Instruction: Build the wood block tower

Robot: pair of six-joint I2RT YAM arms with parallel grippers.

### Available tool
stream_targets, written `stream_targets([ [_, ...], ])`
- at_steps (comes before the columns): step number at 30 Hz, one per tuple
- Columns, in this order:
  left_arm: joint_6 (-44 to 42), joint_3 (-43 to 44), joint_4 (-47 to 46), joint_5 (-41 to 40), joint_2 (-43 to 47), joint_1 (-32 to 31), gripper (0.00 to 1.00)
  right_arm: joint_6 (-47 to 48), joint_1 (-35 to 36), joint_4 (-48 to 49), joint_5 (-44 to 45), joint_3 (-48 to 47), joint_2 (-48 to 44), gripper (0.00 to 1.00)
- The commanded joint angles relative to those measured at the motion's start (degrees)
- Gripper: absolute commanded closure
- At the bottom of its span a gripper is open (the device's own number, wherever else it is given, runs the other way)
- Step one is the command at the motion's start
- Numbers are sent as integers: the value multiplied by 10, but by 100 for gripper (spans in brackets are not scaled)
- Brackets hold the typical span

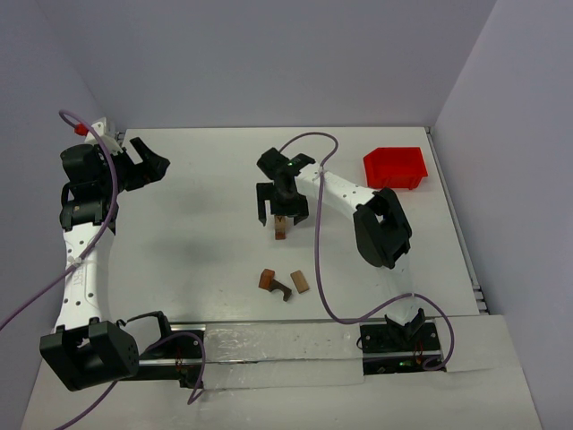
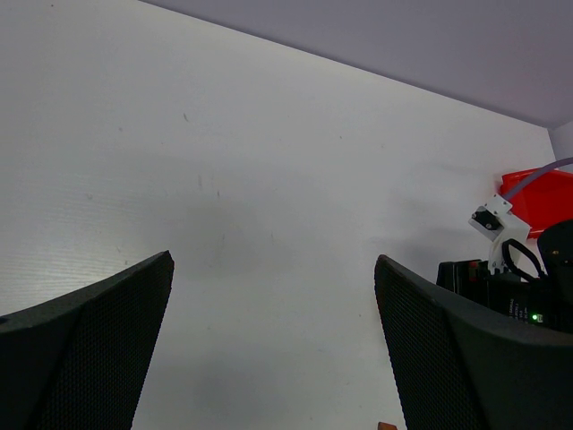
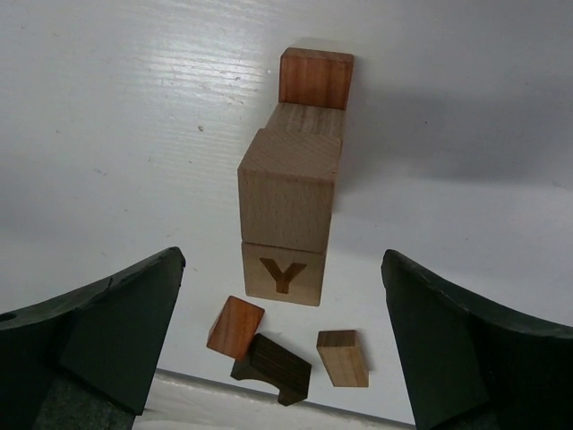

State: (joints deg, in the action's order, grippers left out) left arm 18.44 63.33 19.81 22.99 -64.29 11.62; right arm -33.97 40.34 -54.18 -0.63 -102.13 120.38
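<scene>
Read a dark letter Y on one tan block (image 3: 283,273) of the tower (image 3: 291,170), standing on the table (image 1: 197,224) between the wide-spread jaws of the right gripper (image 3: 280,258). Had the left gripper (image 2: 273,261) jaws spread too, well apart from it.

counter (image 1: 206,233): we see it white | middle: tower (image 3: 288,193) standing | near side: reddish block (image 1: 267,279), dark arch (image 1: 281,288), tan block (image 1: 300,282) clustered | far right: red bin (image 1: 395,167)
</scene>
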Motion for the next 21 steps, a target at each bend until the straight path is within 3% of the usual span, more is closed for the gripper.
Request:
stream_targets([
  [1, -5, 7, -27, 12, 9, 1, 1, 2, -3, 0, -18, -13, -3, 0],
  [11, -47, 20, 0, 48, 10, 2, 1, 69, 24, 41, -105, 63, -100, 0],
  [18, -120, 14, 28, 188, 50, 1, 1, 204, 36, 51, -174, 166, -237, 0],
  [21, -144, 6, 37, 212, 62, 1, 1, 267, 36, 35, -205, 194, -266, 1],
])
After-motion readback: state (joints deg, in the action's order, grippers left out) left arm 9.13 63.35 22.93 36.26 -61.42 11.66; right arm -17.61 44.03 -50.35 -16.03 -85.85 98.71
